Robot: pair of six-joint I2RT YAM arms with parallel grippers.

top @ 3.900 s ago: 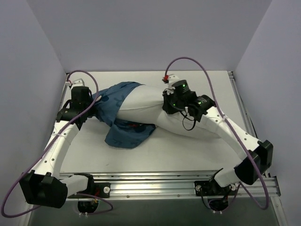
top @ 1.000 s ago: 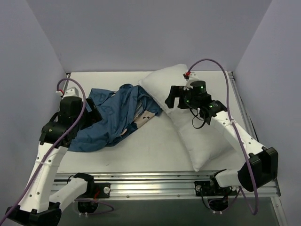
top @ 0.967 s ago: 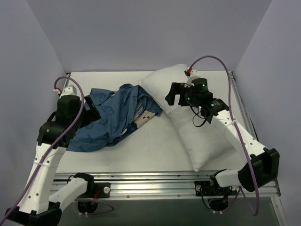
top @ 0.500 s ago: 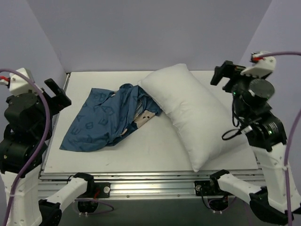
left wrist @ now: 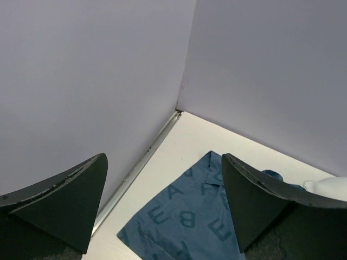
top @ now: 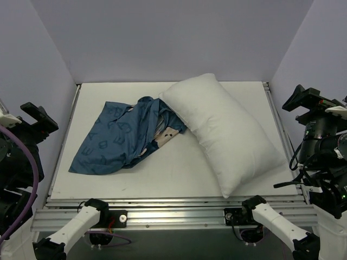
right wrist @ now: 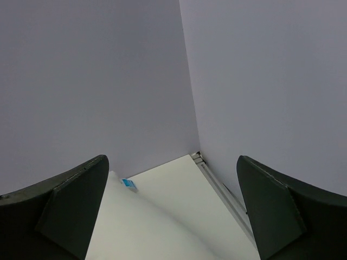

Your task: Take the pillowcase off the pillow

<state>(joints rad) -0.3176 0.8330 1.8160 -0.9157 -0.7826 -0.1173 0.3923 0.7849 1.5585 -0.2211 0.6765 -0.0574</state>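
The dark-blue pillowcase [top: 116, 142] lies crumpled and flat on the left half of the table, its letter print plain in the left wrist view [left wrist: 184, 216]. The white pillow [top: 225, 132] lies bare and diagonal to its right, its far-left corner touching the case's bunched end. A corner of the pillow [left wrist: 331, 187] shows at the left wrist view's right edge. My left gripper [top: 33, 116] is raised beyond the table's left edge, open and empty [left wrist: 162, 157]. My right gripper [top: 310, 100] hangs high past the right edge, open and empty [right wrist: 172, 158].
The white table [top: 162, 176] is boxed by lilac walls at the back and both sides. A metal rail [top: 173, 208] runs along the near edge over the arm bases. A small blue tag [right wrist: 129, 184] sits on the pillow's seam.
Both arms have lifted up and swung outward off the table, left to the left, right to the right. Earlier the pillow came out of the case; both now lie still.
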